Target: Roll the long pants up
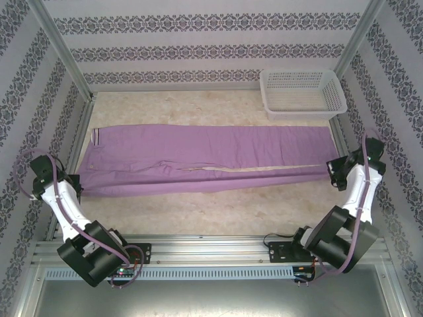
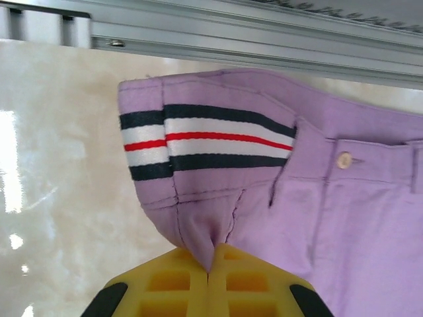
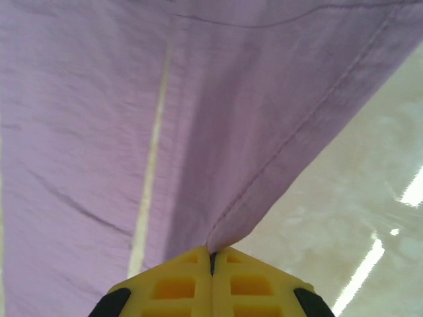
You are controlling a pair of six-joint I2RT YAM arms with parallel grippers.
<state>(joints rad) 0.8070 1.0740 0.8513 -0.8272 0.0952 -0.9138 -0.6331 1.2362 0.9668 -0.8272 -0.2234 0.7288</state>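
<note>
Although the table (image 1: 198, 214) carried the long pants (image 1: 205, 158) flat and full-length across its middle, waistband toward the left edge, no roll was begun. The left gripper (image 2: 208, 261) pinched the waistband corner; the right gripper (image 3: 212, 256) pinched a hem corner.

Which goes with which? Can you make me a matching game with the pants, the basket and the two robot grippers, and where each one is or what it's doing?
Things:
1. pants
2. basket
3. left gripper
4. right gripper

Descriptions:
A. white, at the far right of the table
B. shut, pinching the waist corner near the striped band
C. lilac, spread out long across the table
D. shut, pinching a corner at the leg end

Pairs: 1-C, 2-A, 3-B, 4-D
</note>
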